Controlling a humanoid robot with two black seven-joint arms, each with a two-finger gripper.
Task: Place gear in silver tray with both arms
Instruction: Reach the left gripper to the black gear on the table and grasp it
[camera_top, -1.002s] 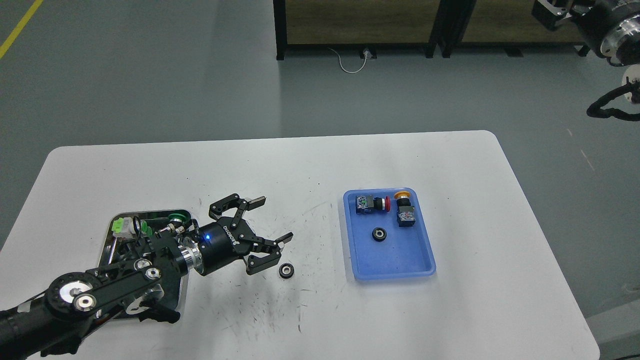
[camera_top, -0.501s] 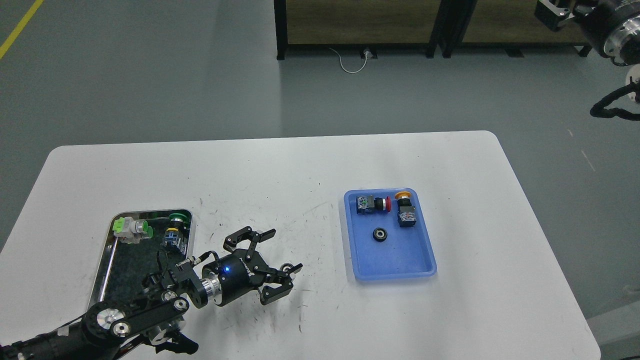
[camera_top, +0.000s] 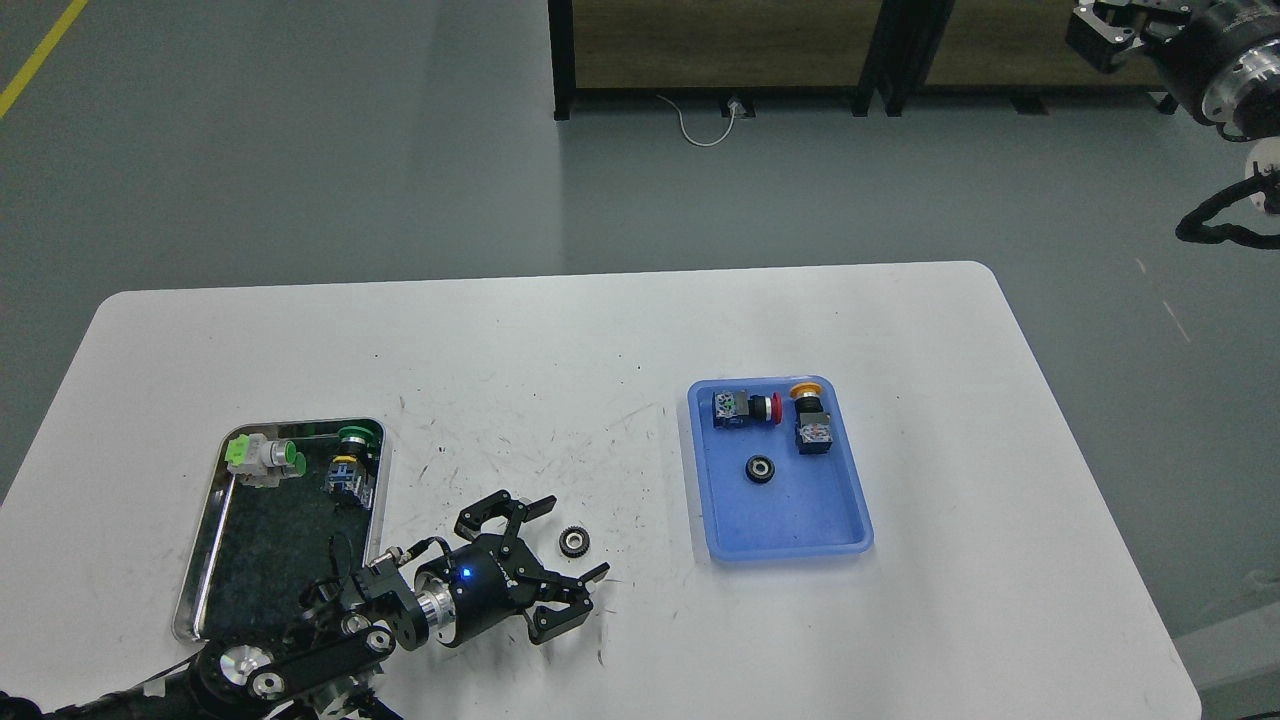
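Observation:
A small black gear (camera_top: 572, 542) lies on the white table (camera_top: 560, 340), between the two trays. My left gripper (camera_top: 575, 538) is open, its two fingers (camera_top: 540, 506) on either side of the gear, which sits just inside the gap. The silver tray (camera_top: 205, 545) lies at the left and holds a green-and-white switch (camera_top: 262, 459) and a green-capped button (camera_top: 350, 458). A second black gear (camera_top: 759, 468) lies in the blue tray (camera_top: 790, 520). My right arm (camera_top: 1215, 60) is raised at the top right corner; its gripper is partly in view.
The blue tray also holds a red-capped button (camera_top: 745, 408) and a yellow-capped button (camera_top: 808, 418). A black cable (camera_top: 1225, 215) hangs at the right edge. Dark cabinets (camera_top: 720, 50) stand on the floor beyond the table.
My left arm has drawn back toward the table's near edge and lowered, uncovering the silver tray. The gear on the table has stayed put.

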